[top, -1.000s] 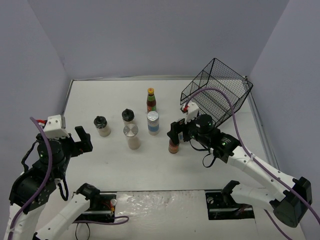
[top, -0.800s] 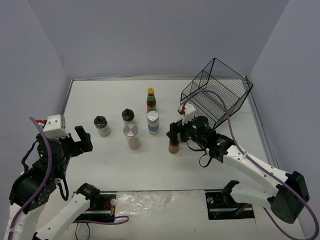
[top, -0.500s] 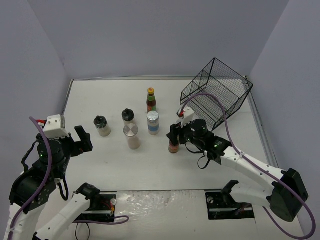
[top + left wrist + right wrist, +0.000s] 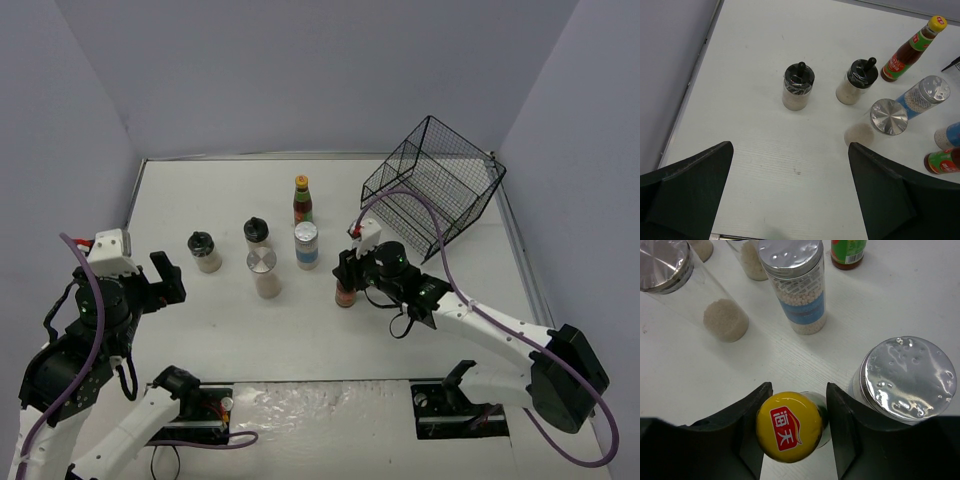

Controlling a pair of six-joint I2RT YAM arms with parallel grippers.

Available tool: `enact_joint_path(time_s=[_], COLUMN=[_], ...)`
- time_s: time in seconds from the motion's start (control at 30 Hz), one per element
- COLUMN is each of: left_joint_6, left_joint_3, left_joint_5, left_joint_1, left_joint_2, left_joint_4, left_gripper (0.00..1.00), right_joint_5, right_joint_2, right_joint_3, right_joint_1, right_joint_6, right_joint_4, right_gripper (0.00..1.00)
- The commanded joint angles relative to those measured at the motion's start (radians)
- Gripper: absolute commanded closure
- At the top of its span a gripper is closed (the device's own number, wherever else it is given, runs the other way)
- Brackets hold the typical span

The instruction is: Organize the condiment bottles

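Clamping with the right gripper (image 4: 795, 415) on a small dark glass sauce bottle with a round yellow cap (image 4: 789, 427), black fingers (image 4: 751, 412) snug on either side just below the cap; cannot tell whether lifted or resting on the white table (image 4: 200, 200); placed just right of the jar cluster, near the table's middle. Risky, so high a hold on a smooth neck; could pivot or slip free, then tip on landing. Just beside the right finger, a clear jar with a wrinkled silver lid (image 4: 905, 375); easily clipped and toppled by any sideways sweep; contents hidden under the lid. Farther out, a clear blue-labelled jar with a silver lid (image 4: 792, 285), packed with small pale beads; then a tall clear silver-lidded jar (image 4: 670, 267) with only a little sandy powder at the bottom, apt to fall if nudged. Beyond, a second yellow-capped dark sauce bottle (image 4: 912, 50); a left black-capped clear shaker (image 4: 799, 87) and a right black-capped clear shaker (image 4: 860, 82), both partly filled with pale powder. At the far right, a tilted black wire basket (image 4: 440, 180), seemingly empty. Spread wide and holding nothing, the left gripper (image 4: 790, 150), well apart from everything.
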Motion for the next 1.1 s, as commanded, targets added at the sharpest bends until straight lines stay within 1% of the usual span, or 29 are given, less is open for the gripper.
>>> enact_joint_path(time_s=[0.0, 0.13, 0.2, 0.3, 0.43, 0.47, 0.57, 0.63, 0.7, 0.87, 0.93, 1.07], left_joint_6=[-0.007, -0.007, -0.007, -0.007, -0.007, -0.008, -0.015, -0.019, -0.026, -0.051, -0.056, -0.055], left_joint_3=[0.009, 0.006, 0.004, 0.004, -0.002, -0.004, -0.004, -0.002, -0.001, -0.008, -0.014, -0.030], left_joint_5=[-0.005, -0.006, -0.006, -0.004, -0.006, -0.006, 0.001, 0.004, 0.008, 0.038, 0.054, 0.055], left_joint_1=[-0.003, -0.003, -0.003, -0.002, -0.003, -0.003, -0.002, -0.003, -0.002, -0.002, -0.003, -0.002], left_joint_2=[0.027, 0.025, 0.025, 0.023, 0.023, 0.024, 0.031, 0.036, 0.040, 0.042, 0.038, 0.029], left_joint_4=[0.028, 0.028, 0.029, 0.033, 0.043, 0.047, 0.054, 0.055, 0.053, 0.046, 0.046, 0.035], left_gripper=[0.03, 0.03, 0.03, 0.03, 0.03, 0.03, 0.03, 0.03, 0.03, 0.03, 0.03, 0.03], right_joint_5=[0.011, 0.030, 0.030, 0.018, 0.048, 0.062, 0.138, 0.158, 0.171, 0.224, 0.215, 0.212], right_joint_2=[-0.004, -0.035, -0.053, -0.075, -0.064, -0.054, 0.020, 0.073, 0.113, 0.251, 0.293, 0.386], right_joint_3=[-0.002, 0.023, 0.048, 0.179, 0.395, 0.443, 0.671, 0.779, 0.891, 1.079, 1.159, 1.237], right_joint_1=[0.007, 0.010, 0.013, 0.024, 0.028, 0.028, 0.016, -0.009, -0.065, -0.242, -0.342, -0.456], right_joint_6=[-0.008, -0.025, -0.034, -0.043, -0.067, -0.074, -0.127, -0.148, -0.171, -0.199, -0.182, -0.165], right_joint_4=[0.109, 0.095, 0.079, 0.004, -0.110, -0.138, -0.213, -0.248, -0.262, -0.264, -0.256, -0.211], right_gripper=[0.66, 0.91, 1.00, 1.00, 1.00, 1.00, 1.00, 1.00, 1.00, 1.00, 1.00, 1.00])
